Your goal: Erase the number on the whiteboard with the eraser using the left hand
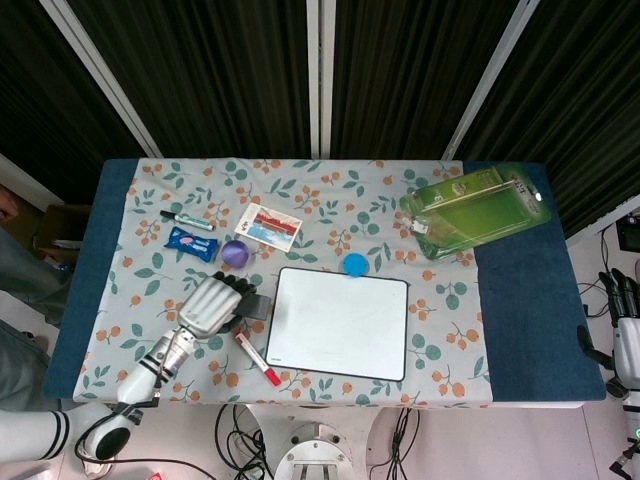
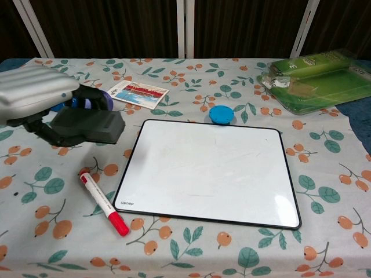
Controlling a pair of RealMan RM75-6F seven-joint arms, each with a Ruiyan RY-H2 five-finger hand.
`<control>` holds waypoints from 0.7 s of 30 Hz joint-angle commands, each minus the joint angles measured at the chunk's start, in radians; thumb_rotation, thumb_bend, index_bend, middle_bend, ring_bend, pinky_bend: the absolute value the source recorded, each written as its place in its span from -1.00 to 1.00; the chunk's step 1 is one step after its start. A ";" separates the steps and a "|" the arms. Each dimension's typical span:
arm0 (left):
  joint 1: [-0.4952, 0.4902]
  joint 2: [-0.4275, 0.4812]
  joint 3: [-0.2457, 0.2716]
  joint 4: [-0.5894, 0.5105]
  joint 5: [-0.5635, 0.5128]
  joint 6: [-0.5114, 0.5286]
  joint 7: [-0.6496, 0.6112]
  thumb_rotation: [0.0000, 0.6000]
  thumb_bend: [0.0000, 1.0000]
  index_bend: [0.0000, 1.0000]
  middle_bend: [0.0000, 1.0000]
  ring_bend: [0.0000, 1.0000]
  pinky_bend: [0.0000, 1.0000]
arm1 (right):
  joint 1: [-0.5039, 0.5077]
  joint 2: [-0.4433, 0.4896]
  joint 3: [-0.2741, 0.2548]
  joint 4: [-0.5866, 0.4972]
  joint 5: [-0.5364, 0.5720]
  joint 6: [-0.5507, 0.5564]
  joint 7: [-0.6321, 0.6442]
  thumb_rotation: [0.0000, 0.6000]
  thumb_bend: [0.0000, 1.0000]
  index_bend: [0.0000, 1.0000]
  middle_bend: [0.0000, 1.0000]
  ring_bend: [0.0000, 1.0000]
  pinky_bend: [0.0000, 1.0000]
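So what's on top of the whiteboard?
Nothing sits on the whiteboard; its surface looks blank. The blue round thing lies just beyond its far edge. The left hand holds the eraser beside it.

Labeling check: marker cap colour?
Red cap, on the marker left of the whiteboard; clearest in chest view.

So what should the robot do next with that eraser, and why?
Probably lower the eraser to the cloth left of the whiteboard and let go. The board looks already blank in both views, with no number showing, and the left hand holds the eraser off to the board's left, beside the marker.
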 commanded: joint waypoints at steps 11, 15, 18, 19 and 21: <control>0.147 -0.028 0.060 0.419 0.129 0.012 -0.392 1.00 -0.33 0.29 0.22 0.05 -0.06 | -0.003 0.000 -0.005 -0.016 -0.005 0.010 -0.024 1.00 -0.41 -1.00 -1.00 -1.00 -1.00; 0.151 -0.026 0.044 0.424 0.125 -0.011 -0.380 1.00 -0.33 0.28 0.21 0.04 -0.06 | -0.004 0.003 -0.006 -0.025 -0.003 0.008 -0.033 1.00 -0.41 -1.00 -1.00 -1.00 -1.00; 0.157 -0.031 0.038 0.437 0.138 -0.007 -0.373 1.00 -0.36 0.23 0.16 0.01 -0.06 | -0.003 0.003 -0.007 -0.030 -0.003 0.007 -0.039 1.00 -0.41 -1.00 -1.00 -1.00 -1.00; 0.159 -0.032 0.036 0.441 0.144 -0.006 -0.373 1.00 -0.36 0.19 0.11 -0.02 -0.06 | -0.002 0.004 -0.007 -0.032 -0.004 0.008 -0.041 1.00 -0.41 -1.00 -1.00 -1.00 -1.00; 0.163 -0.032 0.033 0.446 0.153 -0.004 -0.378 1.00 -0.38 0.08 0.01 -0.08 -0.06 | -0.002 0.005 -0.006 -0.034 -0.003 0.008 -0.043 1.00 -0.41 -1.00 -1.00 -1.00 -1.00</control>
